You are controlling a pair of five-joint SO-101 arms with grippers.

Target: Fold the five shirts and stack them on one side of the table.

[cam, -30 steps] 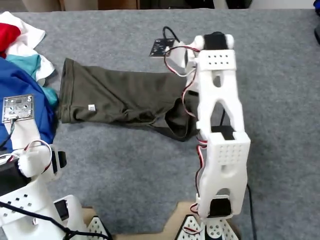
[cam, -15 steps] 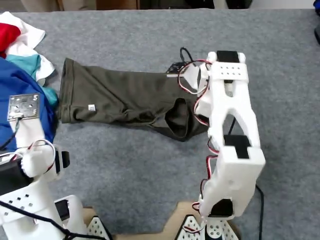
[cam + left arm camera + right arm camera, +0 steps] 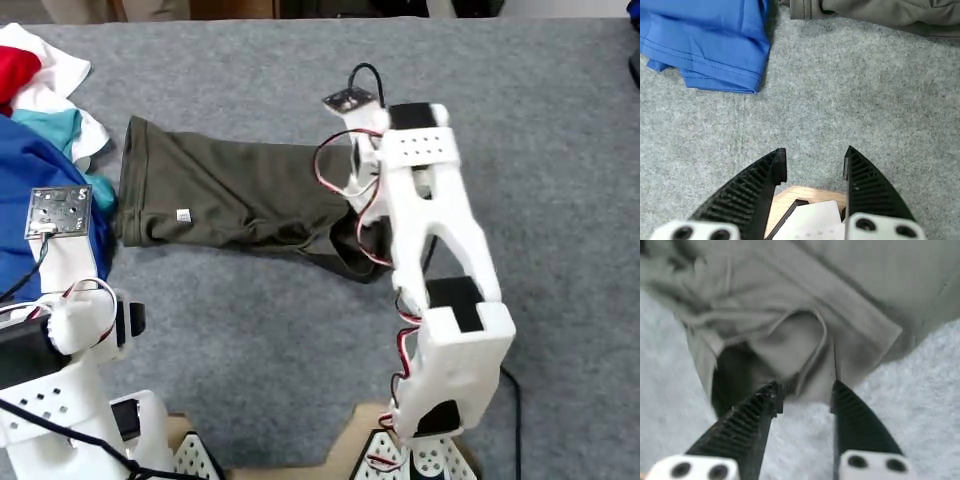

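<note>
Right gripper: jaws parted, medium gap, nothing between. Tips close over rumpled end of olive shirt, dark fold opening just ahead of them. Contact with cloth: cannot tell.
Left gripper: jaws parted, empty, over bare grey table. Blue shirt ahead and off to one side, apart from tips. Olive shirt hem farther ahead.
Shirt heap (red, white, teal) beyond blue shirt.

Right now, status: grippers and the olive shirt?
Left gripper open above table. Right gripper open at olive shirt's bunched end. Blue shirt near left gripper.
</note>
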